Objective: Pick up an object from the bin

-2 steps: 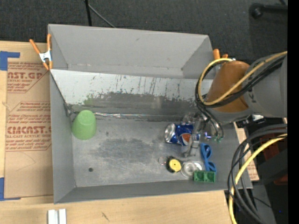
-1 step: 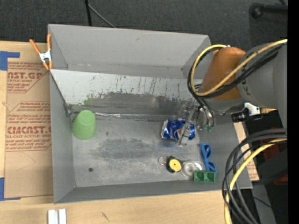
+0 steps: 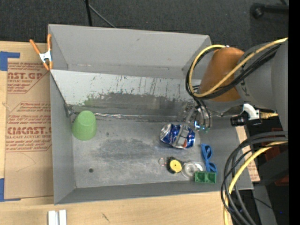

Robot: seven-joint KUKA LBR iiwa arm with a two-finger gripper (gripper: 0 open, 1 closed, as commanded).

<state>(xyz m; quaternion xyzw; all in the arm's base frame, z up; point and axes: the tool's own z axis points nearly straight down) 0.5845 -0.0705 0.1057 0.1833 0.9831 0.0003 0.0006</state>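
While logging claw (image 3: 198, 119) position: found low in grey bin (image 3: 117, 46), close to its right wall, under orange wrist cover (image 3: 222, 74). Cannot tell whether released or clenched; nothing seen grasped.

Nearest to claw: crushed blue-and-white can (image 3: 178, 136), just beside it, down and to the left in view, lying on bin floor. Touching or apart: not resolvable.

Further below claw, near front wall, loosely grouped: blue clip (image 3: 207, 157), green block (image 3: 205, 177), clear round piece (image 3: 190, 168), yellow disc (image 3: 175, 166). Far to claw's left, well apart: green cup (image 3: 84, 124).

Judged likeliest pick: the can, being nearest. To do it well: centre over can, span its narrower crushed width rather than its length, go down almost to the floor, clench firmly since dented metal may slip. Keep clear of right wall and blue clip.
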